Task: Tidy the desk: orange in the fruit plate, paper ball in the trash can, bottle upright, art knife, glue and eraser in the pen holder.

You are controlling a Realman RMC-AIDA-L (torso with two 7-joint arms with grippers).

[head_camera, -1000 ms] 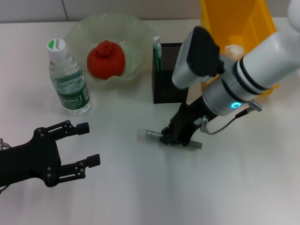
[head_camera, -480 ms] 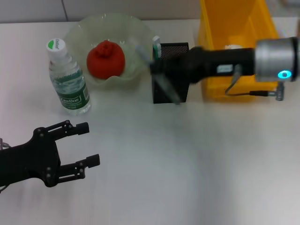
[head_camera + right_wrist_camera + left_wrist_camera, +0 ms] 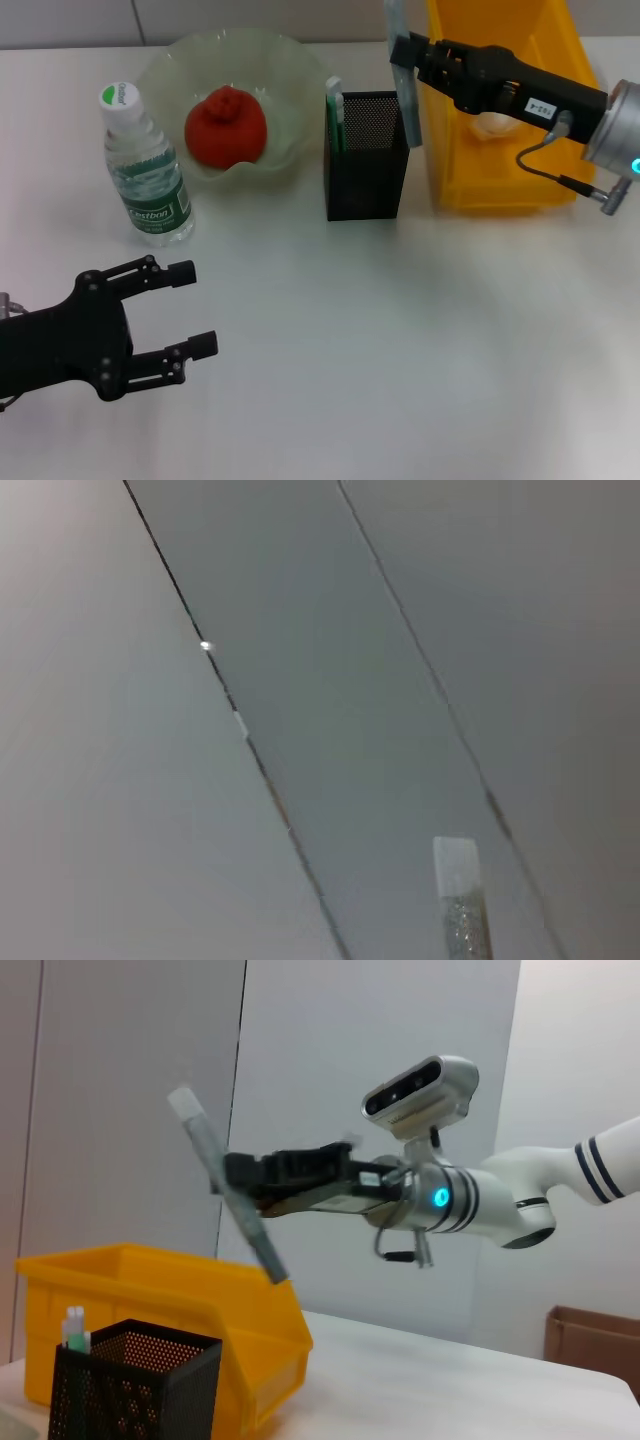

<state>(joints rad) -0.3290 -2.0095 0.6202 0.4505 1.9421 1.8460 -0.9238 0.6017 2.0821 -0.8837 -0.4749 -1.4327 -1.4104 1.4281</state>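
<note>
Right pincer (image 3: pixel 412 52) grips art knife (image 3: pixel 402 75), seemingly above pen holder (image 3: pixel 367 155)

Even bright overhead light, soft shadows on table (image 3: pixel 400 350); right wrist view hazy.

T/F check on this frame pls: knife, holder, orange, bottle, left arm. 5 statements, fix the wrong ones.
1. The right gripper holds the art knife in the air above the pen holder. True.
2. The orange lies on the bare table. False: it sits in the fruit plate.
3. The bottle lies on its side. False: it stands upright, cap on, beside the fruit plate.
4. The left gripper is open and holds nothing, low over the near table. True.
5. The pen holder is empty. False: a white-and-green stick stands in its corner nearest the plate.
</note>
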